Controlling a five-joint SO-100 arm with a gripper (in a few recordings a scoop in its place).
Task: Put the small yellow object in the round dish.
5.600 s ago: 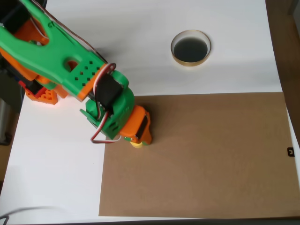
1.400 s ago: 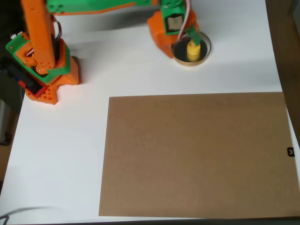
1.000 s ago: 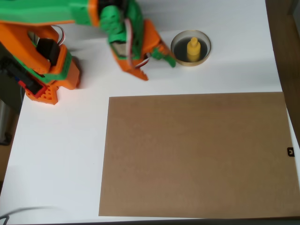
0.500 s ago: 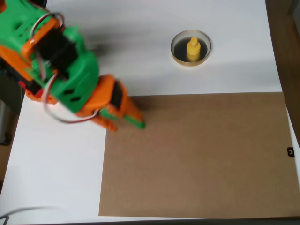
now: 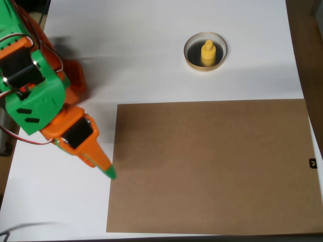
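- The yellow object (image 5: 207, 52) is seen standing upright inside the dish (image 5: 192, 61), knob up, base on the dark floor, slightly right of the dish's centre.
- The dish is set on the white table (image 5: 151, 45), near the top of the overhead view, just above the far edge of the brown mat (image 5: 212, 166).
- The gripper (image 5: 107, 171) is found at the lower left, its tip over the mat's left edge, pointing down and to the right.
- The fingers are part open and nothing is held between them; the gap cannot be made out from above.
- From the gripper, the object lies well apart, up and to the right across the mat; the gripper's long axis points away from it.
- No long axis is offered by the object from above: it is round, so no approach angle would be favoured.
- The placing is judged done; no further reach toward the dish appears to be called for.
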